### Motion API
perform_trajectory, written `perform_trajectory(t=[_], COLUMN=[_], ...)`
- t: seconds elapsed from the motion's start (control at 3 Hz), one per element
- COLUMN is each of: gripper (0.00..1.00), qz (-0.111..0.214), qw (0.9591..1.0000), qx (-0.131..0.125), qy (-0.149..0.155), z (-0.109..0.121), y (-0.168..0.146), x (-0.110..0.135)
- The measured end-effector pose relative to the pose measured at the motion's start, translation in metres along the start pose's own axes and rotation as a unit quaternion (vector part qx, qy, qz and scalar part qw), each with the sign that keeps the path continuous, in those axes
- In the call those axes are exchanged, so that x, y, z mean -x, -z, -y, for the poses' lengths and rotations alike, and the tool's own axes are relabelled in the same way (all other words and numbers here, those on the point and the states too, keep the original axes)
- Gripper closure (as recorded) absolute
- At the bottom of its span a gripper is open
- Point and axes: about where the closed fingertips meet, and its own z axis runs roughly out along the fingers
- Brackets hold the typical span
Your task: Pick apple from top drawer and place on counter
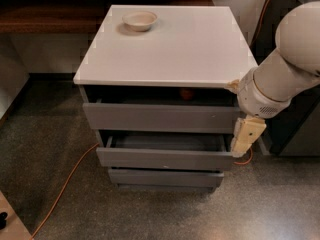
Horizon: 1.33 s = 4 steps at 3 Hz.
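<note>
Apple (186,93) is in the top drawer (160,117), which is part way open. It shows in the dark gap under the counter's (170,49) front edge, right of centre. Gripper (247,137) hangs pointing down just off the counter's front right corner, outside the drawer, to the right of the apple, lower, and clear of it. Grip state: open, holding nothing. Bowl (140,20) sits at the counter's back left.
</note>
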Motion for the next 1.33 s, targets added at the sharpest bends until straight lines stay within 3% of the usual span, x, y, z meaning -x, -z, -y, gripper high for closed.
perform_trajectory(t=[0.33,1.0,1.33], gripper=[0.0,0.0,0.0], qz=[0.0,0.029,0.037], qw=[1.0,0.9994,0.9992], qx=[0.0,0.017,0.012], qy=[0.0,0.001,-0.003], z=[0.0,-0.003,0.003], y=[0.0,-0.065,-0.099], x=[0.0,0.009,0.011])
